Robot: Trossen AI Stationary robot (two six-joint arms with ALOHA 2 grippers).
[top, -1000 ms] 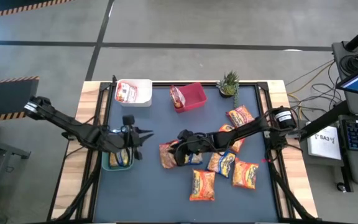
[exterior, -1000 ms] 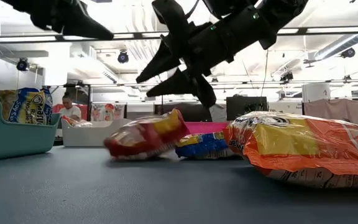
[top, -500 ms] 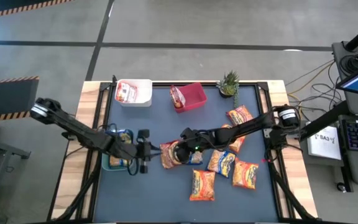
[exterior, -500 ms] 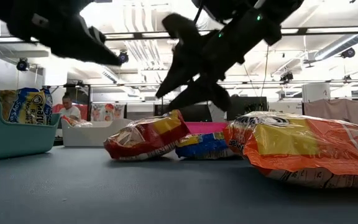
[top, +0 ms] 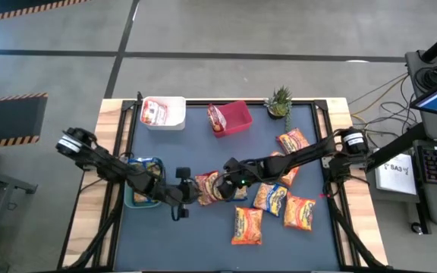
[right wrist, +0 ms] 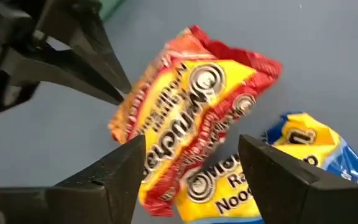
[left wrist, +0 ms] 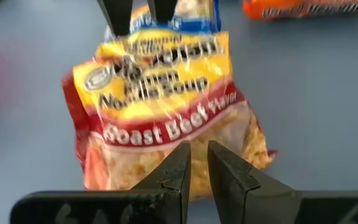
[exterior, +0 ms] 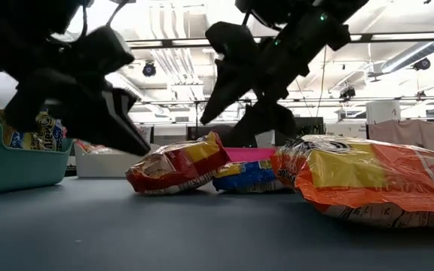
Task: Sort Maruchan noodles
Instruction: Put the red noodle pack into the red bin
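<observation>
Red/yellow noodle packet [top: 205,188] lies on worktop [top: 203,235] mid-area, partly over a blue/yellow packet [exterior: 249,176]. Right end effector [top: 220,185] above it, fingers spread wide, holding nothing. Left end effector [top: 190,194] just beside packet's left edge, fingers nearly closed w/ narrow gap, empty. Other packets [top: 279,199] scattered to the right. Teal bin [exterior: 17,162] at left holds packets.
</observation>
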